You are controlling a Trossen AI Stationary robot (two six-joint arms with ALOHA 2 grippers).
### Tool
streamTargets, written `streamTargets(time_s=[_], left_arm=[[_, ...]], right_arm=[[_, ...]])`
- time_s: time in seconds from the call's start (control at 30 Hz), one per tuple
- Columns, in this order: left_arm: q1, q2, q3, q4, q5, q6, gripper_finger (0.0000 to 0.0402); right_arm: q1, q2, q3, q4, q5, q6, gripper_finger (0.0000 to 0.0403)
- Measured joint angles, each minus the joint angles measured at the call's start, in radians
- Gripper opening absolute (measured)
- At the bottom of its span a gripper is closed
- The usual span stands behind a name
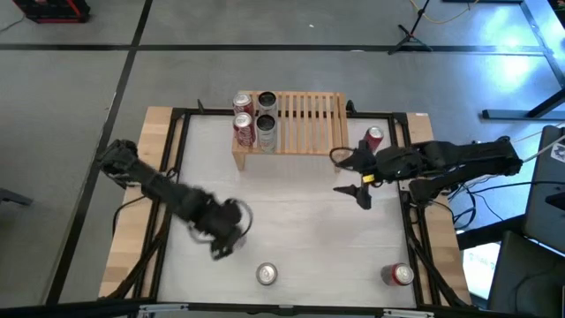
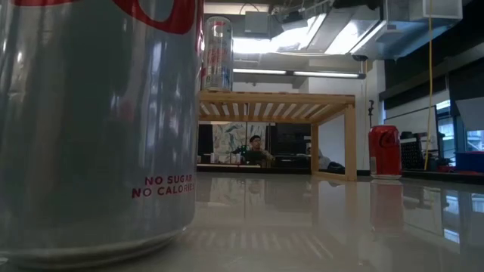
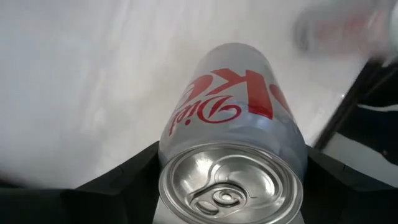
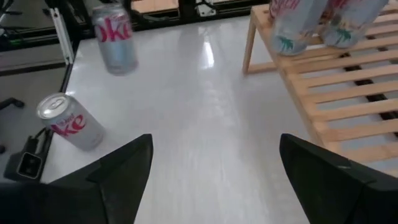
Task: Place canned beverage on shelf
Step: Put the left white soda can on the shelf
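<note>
While its fingers are hidden under the arm in the high view, the left gripper (image 1: pixel 228 231) grips a silver can (image 3: pixel 233 155), as its wrist view shows.

The right gripper (image 1: pixel 353 177) hangs wide open with nothing in it, just in front of the shelf (image 1: pixel 305 124), whose far end carries four cans (image 1: pixel 254 119). One red can (image 1: pixel 375 137) stands behind the right gripper. Two more cans (image 1: pixel 267 274) stand at the counter's (image 1: pixel 300 221) near edge; one fills the low view, cut off.

Both arms are dark and jointed, each ending in a black two-fingered claw, with black cables trailing.
</note>
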Motion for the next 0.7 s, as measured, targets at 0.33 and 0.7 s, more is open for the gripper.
streamTargets(time_s=[0.33, 0.7], left_arm=[[0.278, 0.102, 0.066, -0.012, -0.034, 0.601, 0.0271], [0.338, 0.389, 0.245, -0.006, -0.013, 0.910, 0.0271]], right_arm=[[0.070, 0.001, -0.249, 0.290, 0.037, 0.165, 0.0340], [0.068, 0.000, -0.364, 0.401, 0.040, 0.254, 0.0340]])
